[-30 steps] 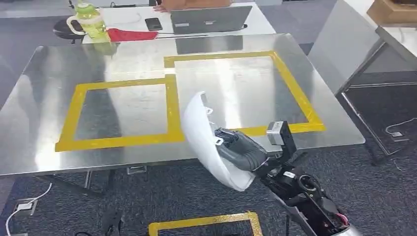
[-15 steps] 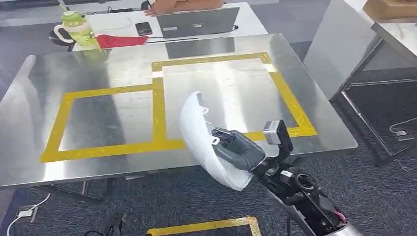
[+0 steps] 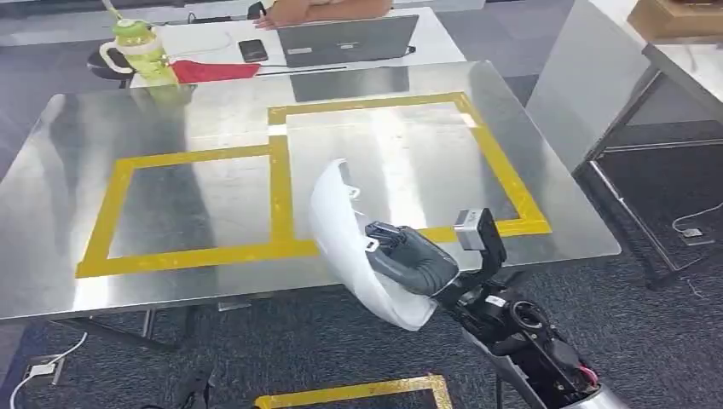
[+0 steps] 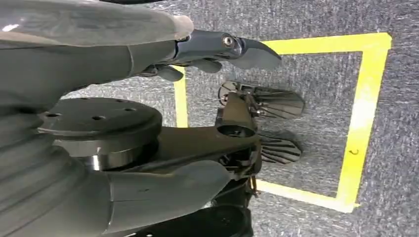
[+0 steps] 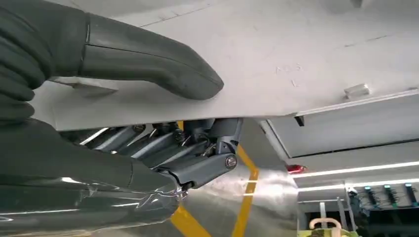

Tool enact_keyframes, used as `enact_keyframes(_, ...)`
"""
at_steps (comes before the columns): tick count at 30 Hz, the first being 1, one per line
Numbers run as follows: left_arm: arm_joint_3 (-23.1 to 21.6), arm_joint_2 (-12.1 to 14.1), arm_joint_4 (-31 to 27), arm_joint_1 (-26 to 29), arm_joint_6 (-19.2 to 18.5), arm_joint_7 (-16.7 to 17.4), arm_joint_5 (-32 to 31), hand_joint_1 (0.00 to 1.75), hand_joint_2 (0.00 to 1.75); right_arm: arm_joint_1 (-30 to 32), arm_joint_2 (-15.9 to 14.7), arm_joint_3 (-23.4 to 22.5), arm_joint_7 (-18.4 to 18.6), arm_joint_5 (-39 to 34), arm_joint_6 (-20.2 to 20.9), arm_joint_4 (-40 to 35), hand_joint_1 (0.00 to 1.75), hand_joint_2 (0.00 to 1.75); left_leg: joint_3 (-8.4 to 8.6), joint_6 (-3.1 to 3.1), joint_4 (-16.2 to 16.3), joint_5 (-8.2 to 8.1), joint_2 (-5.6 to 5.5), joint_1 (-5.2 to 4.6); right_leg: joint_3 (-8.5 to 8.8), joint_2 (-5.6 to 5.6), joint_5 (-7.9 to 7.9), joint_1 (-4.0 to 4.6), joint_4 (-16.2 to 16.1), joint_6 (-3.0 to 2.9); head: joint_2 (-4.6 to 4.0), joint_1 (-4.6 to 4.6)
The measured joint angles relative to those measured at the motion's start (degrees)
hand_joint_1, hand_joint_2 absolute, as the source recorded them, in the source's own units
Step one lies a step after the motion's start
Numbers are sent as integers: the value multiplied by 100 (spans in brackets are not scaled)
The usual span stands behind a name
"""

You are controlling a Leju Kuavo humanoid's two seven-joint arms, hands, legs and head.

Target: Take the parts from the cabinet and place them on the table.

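head view: one white shell point(image 3: 349, 247) clasped in right hand point(image 3: 407, 258) fingers, over two yellow-taped squares point(image 3: 281, 170).

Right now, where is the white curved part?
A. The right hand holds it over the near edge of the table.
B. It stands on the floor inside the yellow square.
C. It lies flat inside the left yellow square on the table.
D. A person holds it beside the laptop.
A: the right hand grips the white curved part above the near edge of the steel table, not resting on it.
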Motion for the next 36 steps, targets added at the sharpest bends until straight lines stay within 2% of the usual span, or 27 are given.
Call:
enact_keyframes(18, 0, 0, 0, 0, -2, 0, -9, 0, 175, -4, 0, 4, 33, 116, -137, 2, 175, 175, -6, 1, 8, -1, 0, -3, 3, 0, 3, -2, -12, 5, 0, 9)
enact_keyframes(25, 0, -7, 0, 0, -7, 0, -11, 0, 175, -39, 0, 15, 0, 667, -555, 20, 175, 175, -8, 3, 11, -3, 0, -5, 6, -1, 7, -8, -16, 8, 0, 9)
enact_keyframes(26, 0, 7, 0, 0, -7, 2, -11, 0, 175, -53, 9, 17, -7, 684, -566, 24, 175, 175, -23, 70, 45, 1, 1, -38, 18, -6, 46, -41, -66, 80, 0, 11)
enact_keyframes(27, 0, 0, 0, -4, -7, 2, -15, 0, 175, -72, 15, 17, -9, 686, -575, 24, 175, 175, -2, 133, -33, 43, 4, -40, 37, -3, 70, -47, -118, 105, 0, -7)
enact_keyframes(28, 0, -20, 0, -9, -4, 4, -20, 0, 175, -91, 26, 17, -17, 686, -573, 24, 175, 175, 108, 164, -244, 125, 6, 37, 28, 0, 58, -6, -139, 121, 0, -35)
enact_keyframes(29, 0, -35, 0, -12, -5, 4, -24, 0, 175, -99, 28, 22, -20, 686, -573, 31, 175, 175, 181, 149, -360, 174, 21, 42, 3, -16, -20, -16, -19, 147, 0, -7)
enact_keyframes(30, 0, -37, 0, -20, -4, 4, -28, 0, 175, -120, 28, 28, -20, 686, -573, 35, 175, 175, 199, 159, -389, 183, 33, 58, -153, -17, -222, -28, 320, 169, 0, 20)
enact_keyframes(32, 0, -46, 0, -25, -7, 4, -28, 0, 175, -105, 26, 39, -17, 686, -573, 59, 175, 175, 207, 151, -386, 174, 29, 81, -614, -18, -619, -81, 1280, 233, 0, 46)
enact_keyframes(33, 0, -48, 0, -23, -7, 4, -35, 0, 175, -92, 26, 44, -20, 686, -573, 76, 175, 175, 210, 136, -381, 162, 23, 96, -788, -19, -697, -114, 1605, 272, 0, 44)
enact_keyframes(34, 0, -52, 0, -21, -7, 7, -44, 0, 175, -92, 26, 46, -24, 684, -564, 92, 175, 175, 212, 101, -357, 140, 10, 124, -838, -24, -639, -150, 1656, 313, 0, 46)
enact_keyframes(35, 0, -59, 0, -21, -7, 9, -44, 0, 175, -94, 28, 54, -37, 684, -553, 105, 175, 175, 215, 49, -316, 104, -13, 168, -737, -29, -436, -192, 1407, 365, 0, 48)
enact_keyframes(36, 0, -63, 0, -25, -7, 20, -46, 0, 175, -98, 26, 59, -55, 684, -544, 109, 175, 175, 216, -14, -240, 47, -43, 222, -515, -30, -147, -244, 954, 436, 0, 48)
